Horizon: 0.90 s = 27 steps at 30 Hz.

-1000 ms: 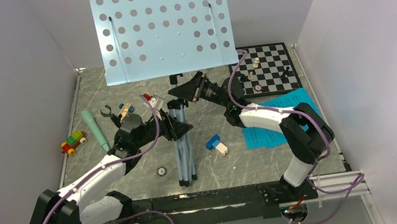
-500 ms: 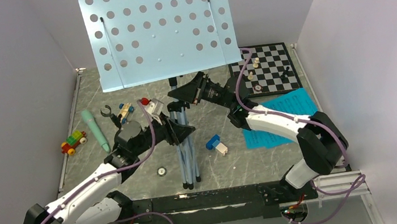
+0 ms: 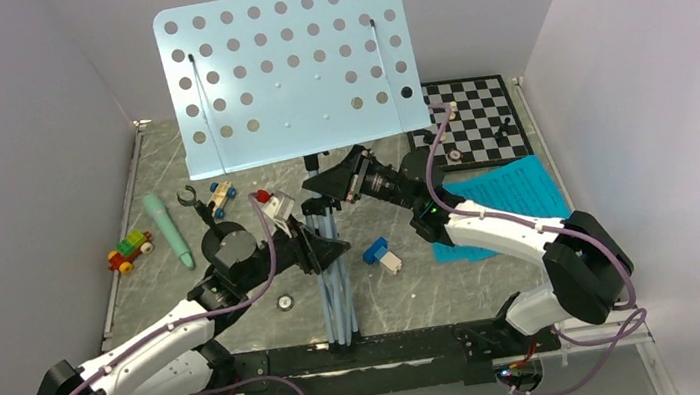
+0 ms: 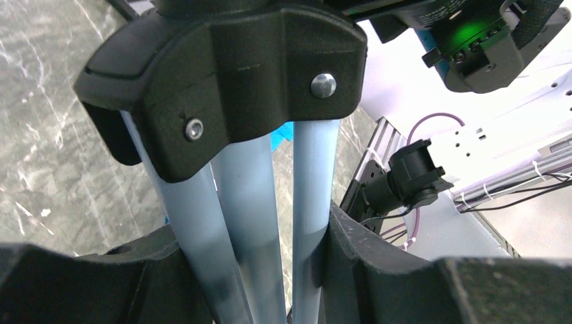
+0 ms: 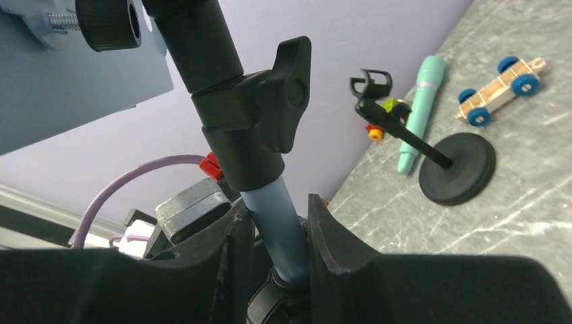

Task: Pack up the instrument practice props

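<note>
1. Grip check: left gripper (image 3: 318,249) is closed around the bundled legs (image 4: 260,202) of the music stand (image 3: 286,74), just under the black leg collar (image 4: 222,74). All three pale-blue tubes sit pinched between its fingers.
2. Right gripper (image 3: 332,180) is clamped on the centre tube (image 5: 275,202), just below the height-lock knob (image 5: 290,94).
3. Likely reason for two holds at different heights: the perforated desk makes the stand top-heavy, and a single grip would let it swing.
4. Stand is roughly upright at mid-table. Cannot tell whether its feet touch the surface.
5. Legs are drawn together, which suggests folding is under way; the desk is not yet collapsed.
6. Not yet packed: microphone (image 5: 419,111) and mic stand (image 5: 457,169) lie at left, and the sheet-music pages (image 3: 513,200) at right, beside the chessboard (image 3: 478,121).
</note>
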Each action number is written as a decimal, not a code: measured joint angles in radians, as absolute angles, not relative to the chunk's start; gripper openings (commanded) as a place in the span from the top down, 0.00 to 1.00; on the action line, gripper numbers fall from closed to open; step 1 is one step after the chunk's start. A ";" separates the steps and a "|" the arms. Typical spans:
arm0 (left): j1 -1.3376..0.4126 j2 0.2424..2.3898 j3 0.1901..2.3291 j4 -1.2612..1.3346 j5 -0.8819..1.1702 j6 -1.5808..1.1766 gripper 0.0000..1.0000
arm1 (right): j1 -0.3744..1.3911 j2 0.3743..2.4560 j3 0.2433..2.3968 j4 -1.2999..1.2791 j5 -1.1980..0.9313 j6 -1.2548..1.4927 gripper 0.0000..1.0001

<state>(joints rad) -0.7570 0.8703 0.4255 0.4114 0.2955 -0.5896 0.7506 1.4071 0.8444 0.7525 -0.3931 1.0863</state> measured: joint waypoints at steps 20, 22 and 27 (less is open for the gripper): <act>-0.776 1.056 0.376 0.574 0.244 -0.678 1.00 | 0.678 1.480 0.762 0.780 -0.387 1.162 1.00; -0.776 1.084 0.376 0.596 0.231 -0.685 1.00 | 0.663 1.498 0.762 0.788 -0.400 1.173 1.00; -0.775 1.153 0.389 0.630 0.196 -0.693 1.00 | 0.621 1.547 0.770 0.794 -0.424 1.198 1.00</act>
<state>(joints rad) -0.7746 1.1526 0.3889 0.6296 0.1955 -0.6933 0.6212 1.5475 0.7704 0.7937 -0.4244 1.1984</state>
